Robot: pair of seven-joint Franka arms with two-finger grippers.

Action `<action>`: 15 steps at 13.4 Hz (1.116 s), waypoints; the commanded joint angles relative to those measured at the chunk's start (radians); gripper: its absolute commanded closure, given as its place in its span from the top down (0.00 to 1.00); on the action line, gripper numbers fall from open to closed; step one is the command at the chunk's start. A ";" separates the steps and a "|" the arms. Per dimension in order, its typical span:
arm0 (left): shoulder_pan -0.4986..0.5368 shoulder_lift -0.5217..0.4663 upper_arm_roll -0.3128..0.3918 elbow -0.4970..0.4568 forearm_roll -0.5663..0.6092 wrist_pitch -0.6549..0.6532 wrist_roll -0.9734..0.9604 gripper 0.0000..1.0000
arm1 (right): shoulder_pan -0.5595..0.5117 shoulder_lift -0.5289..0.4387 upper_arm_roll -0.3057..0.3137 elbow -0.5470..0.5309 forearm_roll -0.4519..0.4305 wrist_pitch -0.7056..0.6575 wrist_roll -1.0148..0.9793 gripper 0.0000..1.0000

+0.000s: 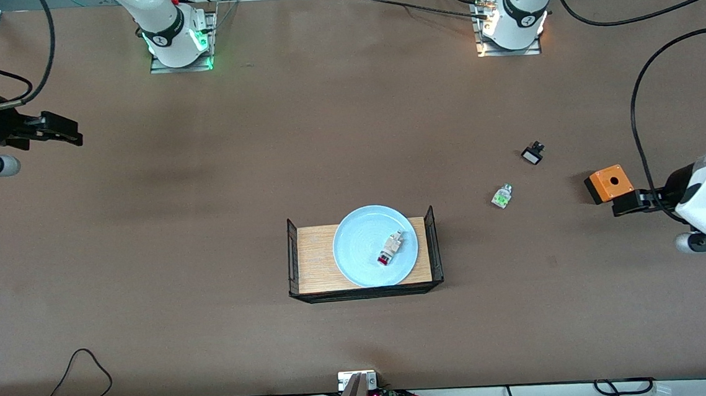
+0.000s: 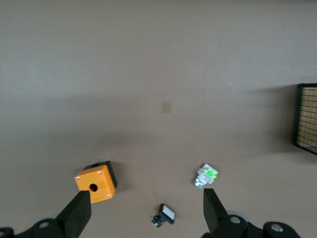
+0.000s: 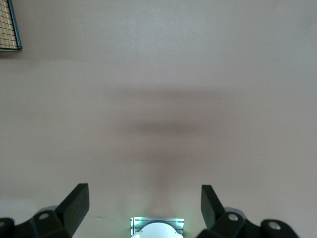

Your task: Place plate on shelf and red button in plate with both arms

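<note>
The pale blue plate (image 1: 375, 245) lies on the wooden tray with black mesh ends (image 1: 317, 259) in the middle of the table. The red button (image 1: 389, 249), whitish with a red cap, lies on the plate. My left gripper (image 1: 621, 205) is open and empty, up at the left arm's end of the table beside the orange box; its own view shows it too (image 2: 146, 208). My right gripper (image 1: 72, 134) is open and empty, over bare table at the right arm's end; its own view (image 3: 144, 201) shows only table, the tray's corner and its base.
An orange box with a hole (image 1: 610, 182) (image 2: 96, 184), a green-capped button (image 1: 502, 195) (image 2: 205, 176) and a small black-and-white part (image 1: 532, 152) (image 2: 165, 215) lie toward the left arm's end. The tray's corner shows in both wrist views (image 2: 307, 116) (image 3: 9, 25).
</note>
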 commanded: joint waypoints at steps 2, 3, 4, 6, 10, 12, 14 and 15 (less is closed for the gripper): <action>0.009 -0.047 -0.010 -0.028 0.049 -0.034 0.019 1.00 | -0.002 0.011 0.007 0.035 0.007 0.021 -0.014 1.00; 0.011 -0.066 -0.011 -0.028 0.048 -0.051 0.021 1.00 | -0.002 0.013 0.007 0.051 0.007 0.027 -0.011 1.00; 0.012 -0.078 -0.011 -0.028 0.048 -0.063 0.023 1.00 | -0.004 0.017 0.007 0.068 0.007 0.033 -0.001 1.00; 0.030 -0.112 -0.011 -0.057 0.034 -0.080 0.029 1.00 | -0.004 0.025 0.007 0.079 0.007 0.091 -0.005 1.00; 0.075 -0.215 -0.010 -0.204 -0.058 -0.059 0.153 1.00 | -0.005 0.027 0.005 0.079 0.005 0.098 -0.005 1.00; 0.064 -0.218 -0.001 -0.226 -0.060 -0.031 0.153 1.00 | -0.005 0.027 0.005 0.079 0.005 0.109 -0.005 1.00; 0.000 -0.274 0.056 -0.328 -0.063 0.052 0.144 1.00 | -0.005 0.027 0.005 0.079 -0.004 0.112 -0.002 1.00; -0.030 -0.299 0.090 -0.364 -0.066 0.088 0.138 1.00 | -0.005 0.027 0.005 0.079 -0.007 0.112 -0.002 1.00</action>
